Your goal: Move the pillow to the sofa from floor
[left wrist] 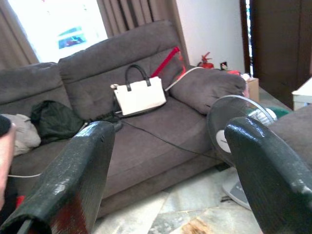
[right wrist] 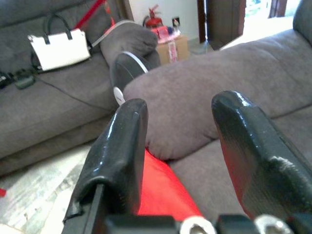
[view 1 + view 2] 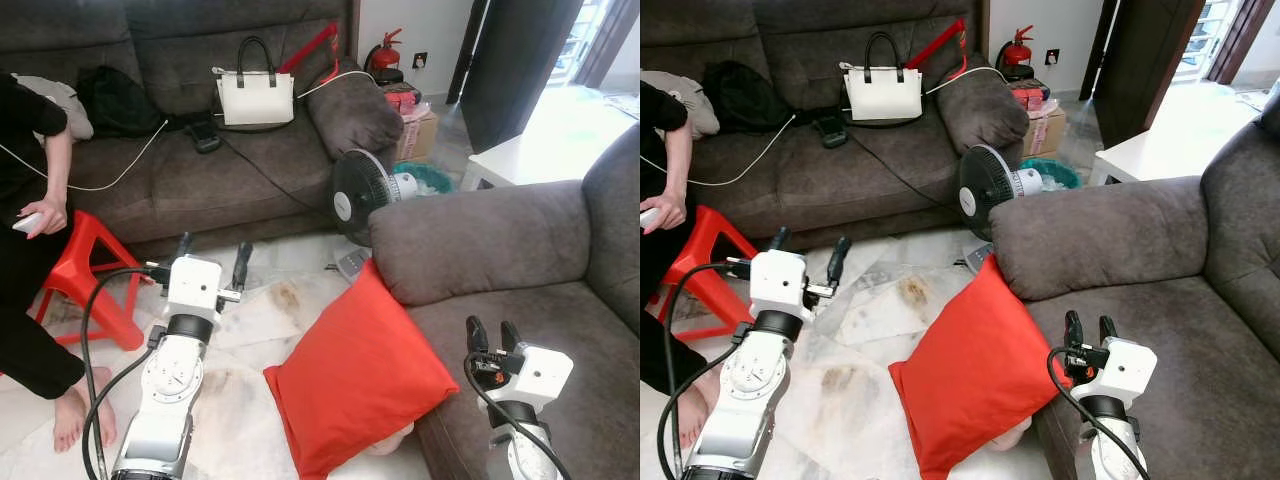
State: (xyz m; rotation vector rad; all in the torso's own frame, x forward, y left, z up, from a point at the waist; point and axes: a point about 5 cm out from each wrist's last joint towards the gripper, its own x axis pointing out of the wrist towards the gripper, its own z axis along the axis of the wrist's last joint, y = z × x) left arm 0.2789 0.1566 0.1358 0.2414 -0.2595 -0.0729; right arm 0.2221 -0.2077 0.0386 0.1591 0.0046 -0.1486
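A red pillow point(image 3: 355, 378) stands tilted on the marble floor point(image 3: 262, 312), leaning against the front of the grey sofa point(image 3: 500, 250) on my right. My right gripper point(image 3: 491, 335) hovers open over that sofa's seat, just right of the pillow's upper corner, with nothing between its fingers. My left gripper point(image 3: 211, 258) is open too, held above the floor to the left of the pillow and apart from it. In the right wrist view the pillow point(image 2: 163, 192) shows low between the black fingers point(image 2: 122, 146).
A second grey sofa point(image 3: 200, 150) along the back holds a white handbag point(image 3: 254, 93), a black bag and cables. A black fan point(image 3: 358, 200) stands between the sofas. A seated person point(image 3: 30, 250) and a red stool point(image 3: 85, 270) are at the left.
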